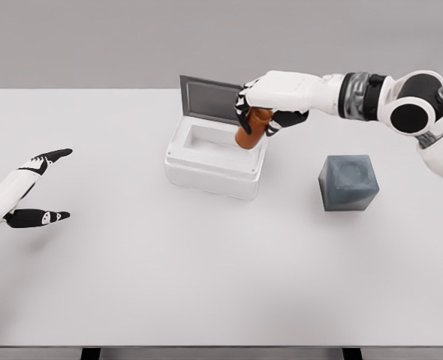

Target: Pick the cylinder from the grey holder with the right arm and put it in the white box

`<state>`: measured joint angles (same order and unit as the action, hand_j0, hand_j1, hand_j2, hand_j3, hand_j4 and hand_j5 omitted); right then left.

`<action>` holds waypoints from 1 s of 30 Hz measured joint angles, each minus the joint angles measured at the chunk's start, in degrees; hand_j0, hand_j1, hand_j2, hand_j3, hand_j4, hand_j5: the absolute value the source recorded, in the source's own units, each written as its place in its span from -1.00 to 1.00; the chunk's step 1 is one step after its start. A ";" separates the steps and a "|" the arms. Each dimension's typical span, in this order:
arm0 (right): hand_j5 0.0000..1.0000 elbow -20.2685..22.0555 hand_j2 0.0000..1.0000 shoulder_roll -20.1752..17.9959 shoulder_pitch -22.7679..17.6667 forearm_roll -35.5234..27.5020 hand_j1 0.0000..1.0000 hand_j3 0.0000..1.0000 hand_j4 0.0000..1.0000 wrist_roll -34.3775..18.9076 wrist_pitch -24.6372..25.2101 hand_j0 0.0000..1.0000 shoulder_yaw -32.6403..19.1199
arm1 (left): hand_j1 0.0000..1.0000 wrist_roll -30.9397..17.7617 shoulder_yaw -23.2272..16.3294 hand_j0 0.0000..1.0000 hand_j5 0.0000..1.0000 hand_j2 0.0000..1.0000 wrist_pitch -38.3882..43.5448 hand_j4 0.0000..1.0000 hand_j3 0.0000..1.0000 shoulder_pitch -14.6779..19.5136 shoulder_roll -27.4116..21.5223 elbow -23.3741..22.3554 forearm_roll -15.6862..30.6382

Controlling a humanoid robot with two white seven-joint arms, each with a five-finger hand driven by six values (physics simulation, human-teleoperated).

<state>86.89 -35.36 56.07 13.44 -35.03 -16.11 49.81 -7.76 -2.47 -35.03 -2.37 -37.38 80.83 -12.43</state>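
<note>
on the desk point(206, 300), the box point(215, 161) sits left of the holder point(348, 182); the cylinder point(251, 129) hangs tilted over the box's right rim.

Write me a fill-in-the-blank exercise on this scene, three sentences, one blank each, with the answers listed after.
1. The right hand grips an orange-brown ______ over the white box.
2. The box's lid stands ______.
3. The grey holder sits on the table to the ______ of the white box in the head view, while the left hand rests near the picture's left edge.

Missing words: cylinder; open; right
</note>
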 measured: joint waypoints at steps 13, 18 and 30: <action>-0.21 0.13 -0.21 0.31 0.00 0.98 -0.21 -0.21 -0.21 -0.01 -0.02 -0.21 0.14 | 1.00 0.00 0.00 1.00 1.00 1.00 0.00 1.00 1.00 0.00 0.00 0.00 0.00; 1.00 0.64 1.00 0.21 0.09 2.51 1.00 1.00 1.00 0.01 -0.26 1.00 0.13 | 1.00 0.00 0.00 1.00 1.00 1.00 0.00 1.00 1.00 0.00 0.00 0.00 0.00; 1.00 12.54 1.00 -7.71 -6.59 3.41 1.00 1.00 1.00 0.00 -3.91 1.00 -18.56 | 1.00 -0.11 0.57 1.00 1.00 1.00 0.00 1.00 1.00 0.44 -0.11 0.05 0.04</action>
<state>99.43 -43.07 49.49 16.85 -35.03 -20.03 31.25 -7.87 -1.90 -35.04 -1.94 -37.49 80.88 -12.38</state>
